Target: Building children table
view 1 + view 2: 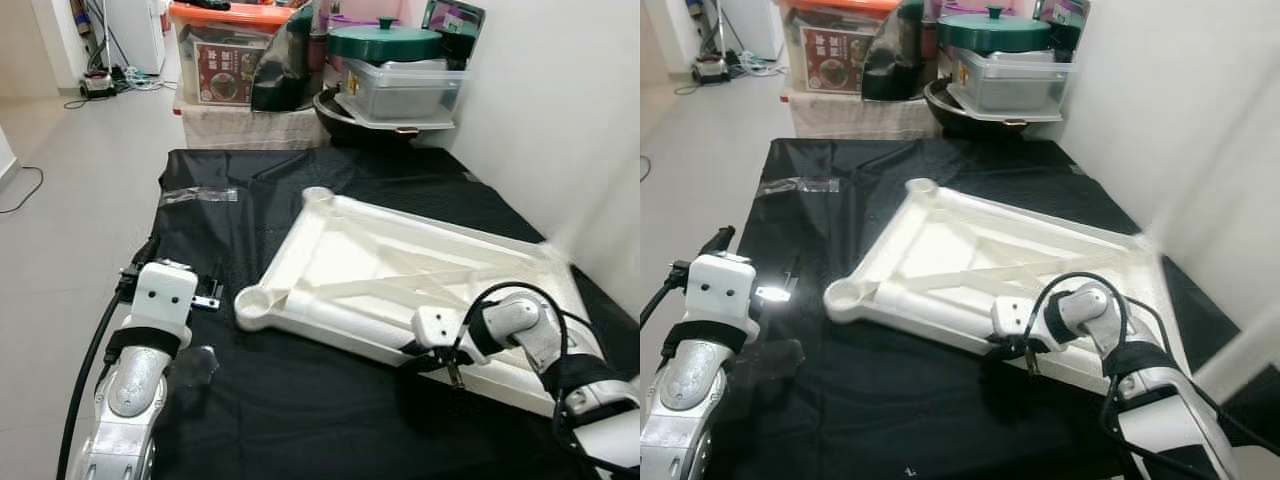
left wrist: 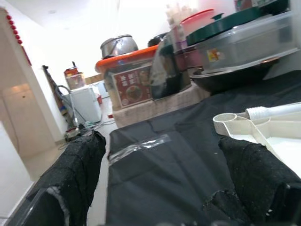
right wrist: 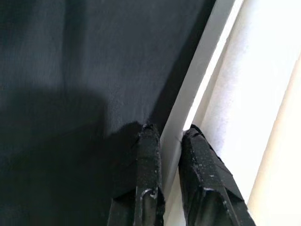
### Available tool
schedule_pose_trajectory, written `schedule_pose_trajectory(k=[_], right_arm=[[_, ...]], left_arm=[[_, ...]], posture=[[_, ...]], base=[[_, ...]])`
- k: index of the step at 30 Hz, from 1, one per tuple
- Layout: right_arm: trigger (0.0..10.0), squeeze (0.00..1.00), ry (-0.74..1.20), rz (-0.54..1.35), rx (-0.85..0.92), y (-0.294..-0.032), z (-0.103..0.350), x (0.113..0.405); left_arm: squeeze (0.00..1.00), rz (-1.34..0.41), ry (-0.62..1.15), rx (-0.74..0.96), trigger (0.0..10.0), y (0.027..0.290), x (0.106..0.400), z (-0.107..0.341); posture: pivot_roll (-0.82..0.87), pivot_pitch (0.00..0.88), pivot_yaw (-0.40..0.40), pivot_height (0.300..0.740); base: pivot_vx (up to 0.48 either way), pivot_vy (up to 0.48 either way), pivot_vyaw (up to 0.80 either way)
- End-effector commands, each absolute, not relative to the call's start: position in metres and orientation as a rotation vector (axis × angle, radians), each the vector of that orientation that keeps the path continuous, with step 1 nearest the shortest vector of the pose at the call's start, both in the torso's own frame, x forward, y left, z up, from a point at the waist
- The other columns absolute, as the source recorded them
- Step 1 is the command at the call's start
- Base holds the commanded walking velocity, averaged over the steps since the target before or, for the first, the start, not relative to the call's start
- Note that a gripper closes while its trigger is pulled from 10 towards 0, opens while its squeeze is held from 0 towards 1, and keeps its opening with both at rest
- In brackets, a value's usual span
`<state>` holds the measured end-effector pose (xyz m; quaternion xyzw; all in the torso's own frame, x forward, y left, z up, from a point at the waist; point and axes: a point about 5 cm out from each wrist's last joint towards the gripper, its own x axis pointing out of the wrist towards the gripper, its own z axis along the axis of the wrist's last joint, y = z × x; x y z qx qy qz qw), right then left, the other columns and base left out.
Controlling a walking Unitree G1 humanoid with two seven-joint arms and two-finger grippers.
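One white plastic table top [image 1: 400, 270], upside down with its ribbed underside showing, lies at a slant on the black cloth [image 1: 300, 400] spread over the work table. It rests near the wall, with its far corner toward the stacked storage.

Right gripper [image 3: 171, 141] is clamped on the near rim of the table top; the two black fingers [image 3: 148, 155] straddle the thin white edge, one on the cloth side and one inside the frame. In the head views the right arm reaches in low along that same edge.

Left gripper [image 2: 160, 188] hovers over the cloth just beside the near-left corner socket [image 1: 255, 300], fingers spread wide apart and holding nothing.

Risks, as judged from here:
- The hold is on a narrow rim only (a thin lip, smooth plastic), so a lift or pull could let it slip out of the fingers.
- One-sided lifting would likely twist the panel or drag it across the cloth, bunching the fabric.
- A swing toward the wall could knock the panel against it.

Count:
- Table top: one.
- Round corner sockets clearly seen: two, near-left and far [image 1: 316, 195]; the others are blurred or hidden.
- Table legs: none identified with certainty.
- Strip of clear tape [image 1: 198, 196] on the cloth: one.
- Grippers: two.
- Orange-lidded storage box [image 1: 225, 55] behind: one.
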<state>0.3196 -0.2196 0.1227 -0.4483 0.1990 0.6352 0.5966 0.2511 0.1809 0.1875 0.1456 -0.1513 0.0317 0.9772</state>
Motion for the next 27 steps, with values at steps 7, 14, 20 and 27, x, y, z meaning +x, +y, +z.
schedule_pose_trajectory(k=[7,14,20,27], right_arm=[[0.0,0.00,0.702,1.657,-1.361,-0.252,0.109,0.297],[0.0,0.00,0.789,1.761,-1.450,-0.269,0.111,0.285],[0.0,0.00,0.721,1.853,-1.353,-0.264,0.101,0.272],[10.0,1.00,0.489,1.518,-1.108,-0.228,0.136,0.321]], left_arm=[[0.00,0.079,-0.303,0.301,10.0,0.187,0.250,0.188],[0.00,0.071,-0.300,0.297,10.0,0.184,0.252,0.186],[0.00,0.059,-0.298,0.296,10.0,0.183,0.253,0.185],[0.00,0.047,-0.297,0.295,10.0,0.180,0.256,0.184]], posture=[[0.06,0.000,-0.101,0.740],[0.05,0.000,-0.099,0.740],[0.04,0.000,-0.091,0.740],[0.04,0.000,-0.079,0.740]], base=[[0.000,0.000,0.00],[0.000,0.000,0.00],[0.000,0.000,0.00],[0.000,0.000,0.00]])
